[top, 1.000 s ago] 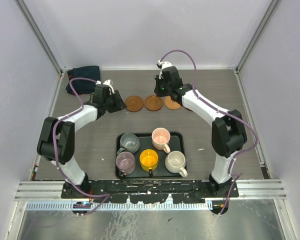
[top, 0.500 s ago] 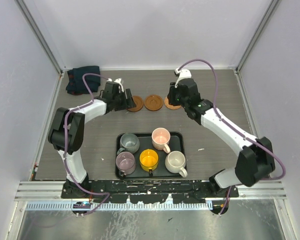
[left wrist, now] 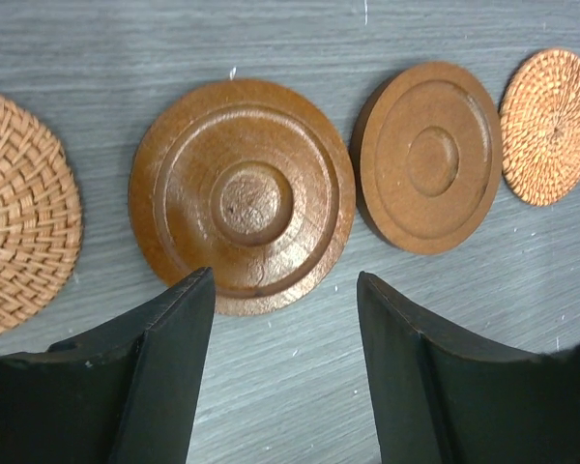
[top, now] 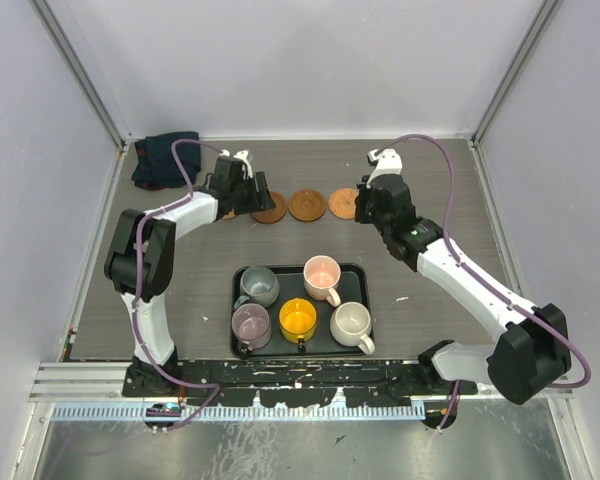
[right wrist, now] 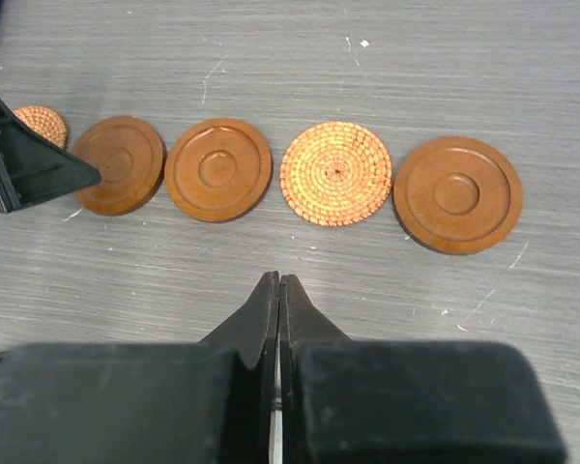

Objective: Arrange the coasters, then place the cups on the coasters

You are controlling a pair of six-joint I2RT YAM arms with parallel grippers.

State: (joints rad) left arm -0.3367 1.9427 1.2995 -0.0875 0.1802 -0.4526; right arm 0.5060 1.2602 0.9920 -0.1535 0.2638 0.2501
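On the grey bench [top: 195, 300], the coasters [right wrist: 218, 169] line up beyond the tray [top: 288, 282]. The right pincer [right wrist: 276, 285] has withdrawn, shut and empty; the left pincer [left wrist: 285, 275] gapes, empty, over one (cups [top: 298, 320] likely next).

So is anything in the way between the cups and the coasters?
Nothing visible. Only bare table lies between the tray holding the cups and the row of coasters. The left gripper and right gripper hover near the row's ends, though.

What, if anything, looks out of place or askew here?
Nothing is spilled, tipped or damaged. The one oddity: the coaster row is mismatched, two woven coasters mixed with three grooved wooden coasters. All five mugs stand upright on the black tray.
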